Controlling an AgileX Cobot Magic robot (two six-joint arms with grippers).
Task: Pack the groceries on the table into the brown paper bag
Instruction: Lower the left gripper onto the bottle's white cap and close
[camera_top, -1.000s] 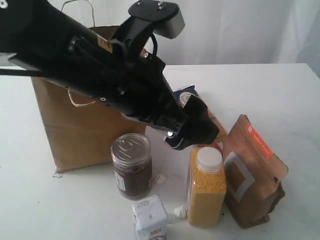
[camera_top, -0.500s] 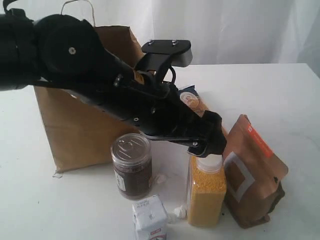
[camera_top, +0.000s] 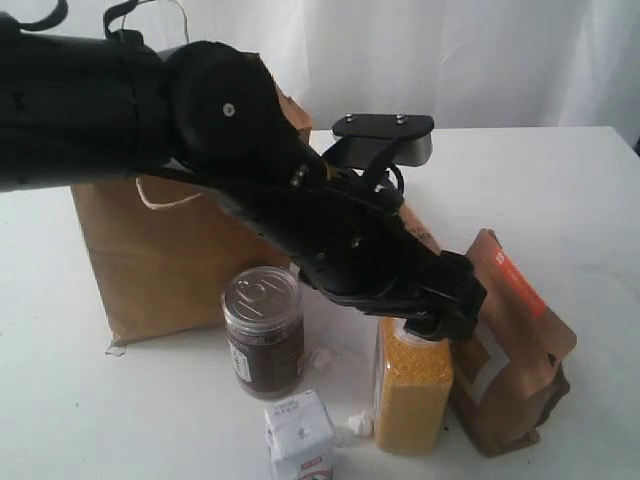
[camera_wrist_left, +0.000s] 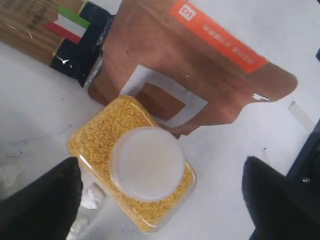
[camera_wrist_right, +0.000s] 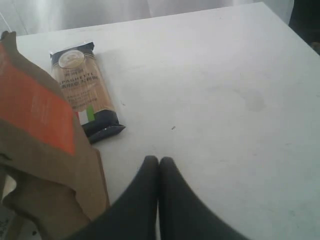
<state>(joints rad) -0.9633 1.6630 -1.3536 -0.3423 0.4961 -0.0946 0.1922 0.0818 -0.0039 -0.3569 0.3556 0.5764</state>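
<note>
Over near the right of the broad white tabletop (camera_top: 570, 190), your left gripper (camera_wrist_left: 159, 165) hangs right above the clear plastic bottle of yellow grain (camera_top: 410, 395). Its black fingers (camera_wrist_left: 45, 200) are spread wide, one on each side of the bottle's round white cap, and neither touches it. The bottle stands upright on the table, just beside the brown paper pouch with the orange label (camera_top: 515, 365).

The long cellophane spaghetti packet (camera_wrist_right: 82, 87) lies flat on the table behind that pouch. Left of the bottle you have the dark jar with the silver top (camera_top: 264, 335), upright in front of the tall kraft-brown paper bag (camera_top: 160, 260). The small white carton (camera_top: 300, 435) sits nearest the camera, between jar and bottle.

Your right gripper (camera_wrist_right: 159, 172) has its two fingers pressed together with nothing between them. It is over bare table near the pouch and the packet.
</note>
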